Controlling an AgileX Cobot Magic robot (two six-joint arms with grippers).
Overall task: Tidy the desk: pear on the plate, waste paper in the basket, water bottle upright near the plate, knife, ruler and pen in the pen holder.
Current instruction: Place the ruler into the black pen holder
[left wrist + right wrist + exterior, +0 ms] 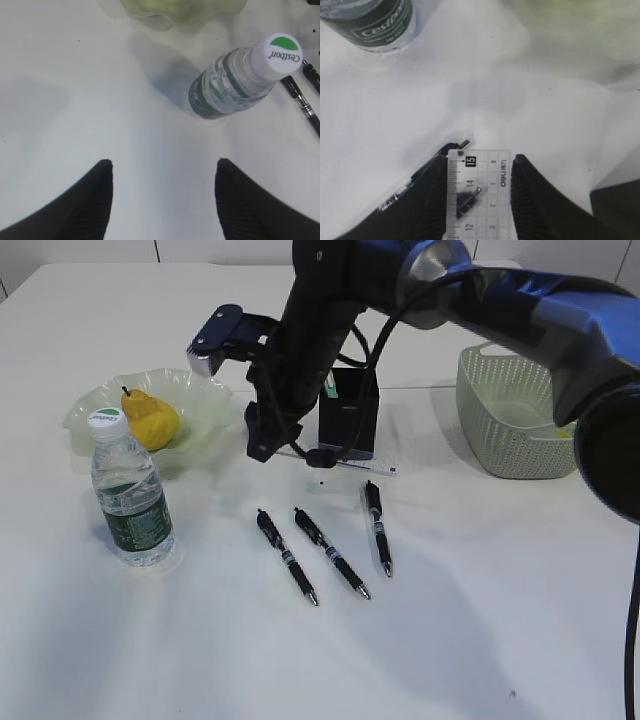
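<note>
Right gripper point(479, 200) clamped on the ruler point(479, 192) beside the pen holder point(349, 410); left gripper point(162, 170) spread and empty.

Ruler pinched by its long edges between both ribbed fingers point(532, 200), flat and low over the desk point(450, 640), a pen point(420, 175) lying under it. Left fingers apart above bare tabletop, holding nothing. Water bottle point(130, 490) upright just in front of the plate point(95, 405), pear point(150, 420) on that plate. Two more pens point(326, 552) side by side ahead of the holder. Basket point(510, 415) at far right.
</note>
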